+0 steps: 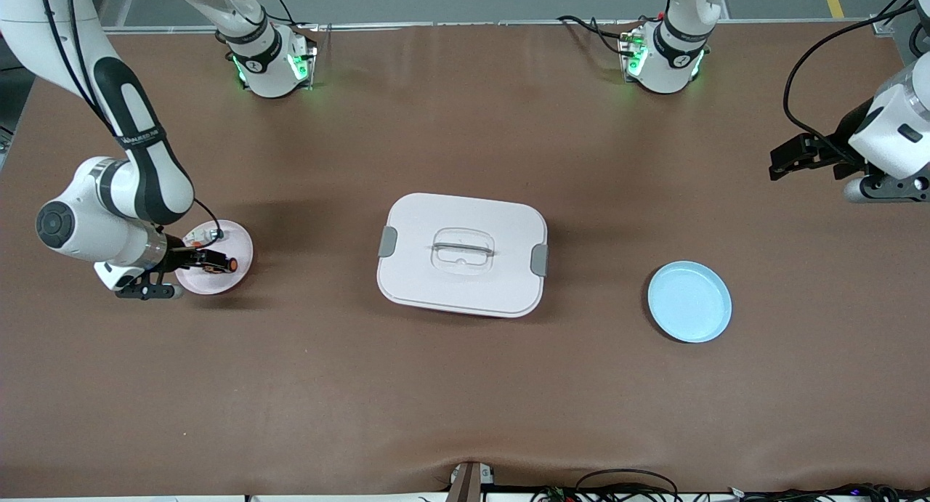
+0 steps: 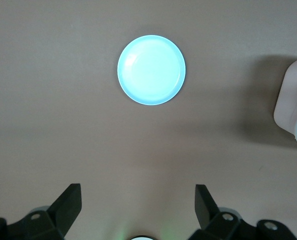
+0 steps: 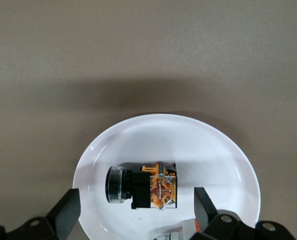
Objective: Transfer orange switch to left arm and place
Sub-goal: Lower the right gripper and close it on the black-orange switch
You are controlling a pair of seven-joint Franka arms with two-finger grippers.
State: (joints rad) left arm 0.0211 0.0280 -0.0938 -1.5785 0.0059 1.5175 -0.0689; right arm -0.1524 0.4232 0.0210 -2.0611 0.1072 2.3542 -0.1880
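Starting at the left of the front view, the right arm reaches down over a pink plate (image 1: 236, 269) at mid-left of the frame, and the switch (image 1: 218, 264) lies on its side in that plate. Beside it on the same plate sits a small white part (image 1: 202, 235), which is not the target. The right end effector (image 1: 190, 261) hangs low over the plate with its fingers spread wide, one on each side of the switch; in the right wrist view the switch (image 3: 143, 186) shows between the two black fingertips (image 3: 66, 212) with a gap on both sides, so nothing is pinched yet. That straddling pose looks like the setup for a grasp.

In the centre of the frame the box (image 1: 462, 253) stands on the desk (image 1: 465, 415), squarely between the two plates. It probably sits there as the obstacle, so the switch has to be carried up and over or around it.

Lower right of centre lies an empty blue plate (image 1: 689, 301), likely the drop-off spot. At the right edge the left arm waits, its end effector (image 1: 788, 160) raised over bare desk, fingers spread and holding nothing, with its wrist camera looking at the blue plate (image 2: 151, 70).
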